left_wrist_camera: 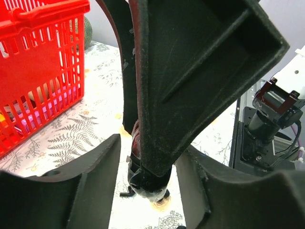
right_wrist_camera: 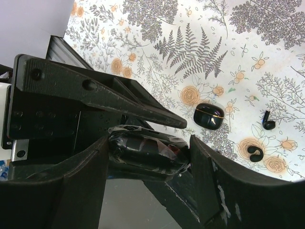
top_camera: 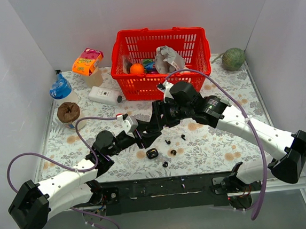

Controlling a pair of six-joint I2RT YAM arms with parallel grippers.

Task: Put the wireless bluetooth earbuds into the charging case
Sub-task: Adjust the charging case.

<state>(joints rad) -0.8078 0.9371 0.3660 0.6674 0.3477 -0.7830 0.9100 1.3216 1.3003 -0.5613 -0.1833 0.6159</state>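
Tiny glossy black plastic earbuds (top_camera: pixel 183 137) lay just base-side of the right hand (right_wrist_camera: pixel 148 143), farther from the left hand (left_wrist_camera: pixel 151 157); both stood part-open, gripping no earbud

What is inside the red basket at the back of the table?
A round orange thing, a grey crumpled cloth and something blue between them show. The basket walls hide whatever lies lower.

Top external camera: fixed high behind the arm bases (top_camera: pixel 98 196), angled down, covering the worktop (top_camera: pixel 209 147) to its far edge. Left wrist camera: low, very close, sighting between left fingers (left_wrist_camera: pixel 71 186) toward the red basket (left_wrist_camera: pixel 38 71), shared with the top view. Right wrist camera: close, looking down past right fingers (right_wrist_camera: pixel 228 191); shares the charging case (right_wrist_camera: pixel 208 116) with the top view.
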